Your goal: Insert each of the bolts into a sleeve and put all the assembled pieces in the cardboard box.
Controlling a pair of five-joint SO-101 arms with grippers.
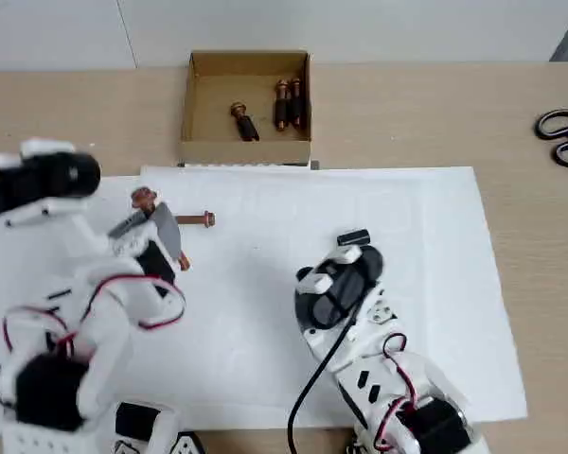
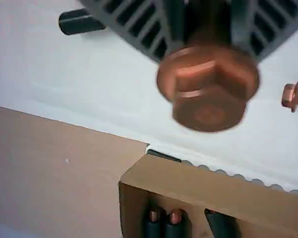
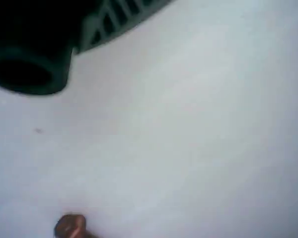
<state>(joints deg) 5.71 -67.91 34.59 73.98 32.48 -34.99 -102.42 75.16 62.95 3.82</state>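
My left gripper [image 1: 150, 212] is shut on a copper bolt [image 1: 144, 198], whose hexagonal head [image 2: 208, 88] sticks out past the dark fingers [image 2: 124, 20] toward the cardboard box [image 1: 248, 149]. My right gripper [image 1: 352, 244] stands mid-paper, shut on a black sleeve [image 1: 353, 236]; the sleeve's open end [image 3: 27, 69] shows in the right wrist view. A loose bolt [image 1: 198, 219] lies just right of the left gripper, also seen as bolt [image 2: 293, 95]. Another sleeve [image 2: 79, 22] lies on the paper. Three assembled pieces [image 1: 282, 106] lie in the box.
A white paper sheet [image 1: 426, 284] covers the wooden table. Scissors [image 1: 563, 137] lie at the far right edge. A copper piece [image 1: 183, 262] rests by the left arm. A bolt head [image 3: 69, 227] shows on the paper in the right wrist view.
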